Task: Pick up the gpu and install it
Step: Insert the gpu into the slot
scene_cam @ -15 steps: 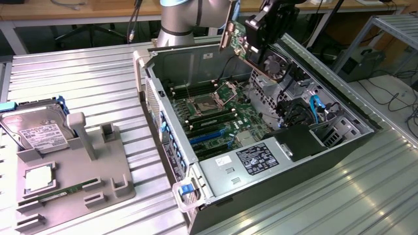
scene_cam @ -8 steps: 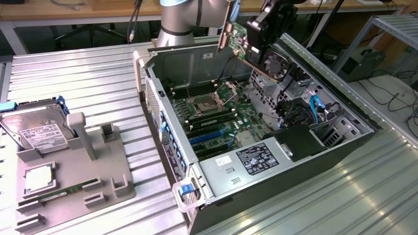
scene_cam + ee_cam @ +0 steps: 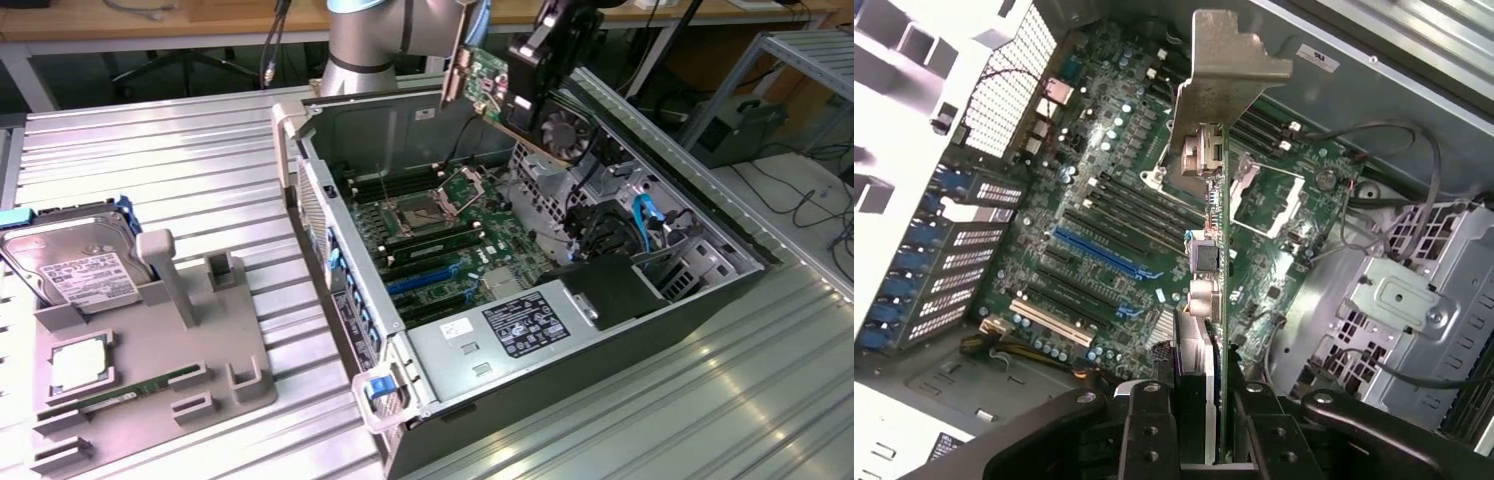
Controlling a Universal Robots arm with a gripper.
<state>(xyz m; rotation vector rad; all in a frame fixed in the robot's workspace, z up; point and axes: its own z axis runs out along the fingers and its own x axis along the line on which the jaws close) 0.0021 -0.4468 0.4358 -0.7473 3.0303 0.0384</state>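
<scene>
Our fingers [image 3: 1147, 432] clamp the flat green gpu with black fan and silver bracket [image 3: 487, 80] edge-on, above the green motherboard [image 3: 1104, 200] beneath them; seating it, we judge, needs careful slot alignment.

Green gpu [image 3: 489, 85], black fan; tilted, held aloft

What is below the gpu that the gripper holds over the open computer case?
Below the gpu lies the motherboard, with its processor socket and blue slots. The card and its bracket cover a narrow strip of board; what is there cannot be seen.
</scene>
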